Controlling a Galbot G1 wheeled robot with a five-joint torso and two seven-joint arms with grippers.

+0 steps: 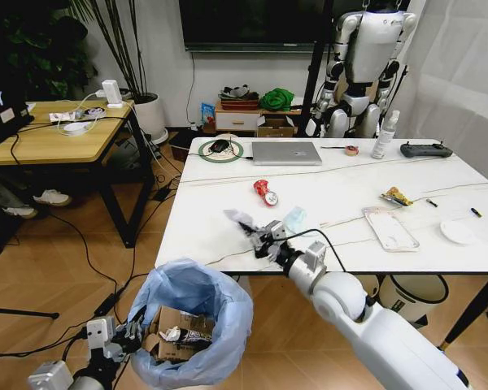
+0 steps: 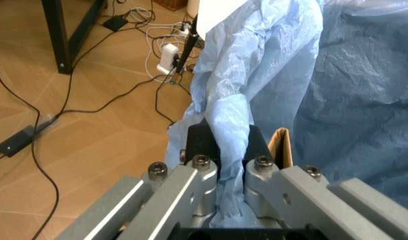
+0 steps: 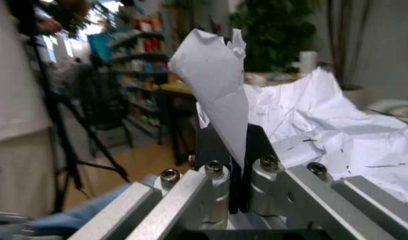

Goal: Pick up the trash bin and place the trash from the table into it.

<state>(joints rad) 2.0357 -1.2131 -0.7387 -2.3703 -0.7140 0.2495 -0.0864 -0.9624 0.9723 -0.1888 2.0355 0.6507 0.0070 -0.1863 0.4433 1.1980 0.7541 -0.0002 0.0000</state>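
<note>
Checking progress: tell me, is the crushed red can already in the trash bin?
No, the crushed red can lies on the table, apart from the trash bin.

white marble-look table (image 1: 228, 231), grey laptop (image 1: 286, 153), crushed red can (image 1: 265, 192), face mask (image 1: 294, 218), spray bottle (image 1: 384, 135)

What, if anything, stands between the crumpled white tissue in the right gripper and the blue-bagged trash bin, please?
Nothing visible does. The right gripper holds the crumpled white tissue over the white marble-look table near its front edge. The blue-bagged trash bin, held by the left gripper, hangs below, its mouth open, with only air between.
</note>
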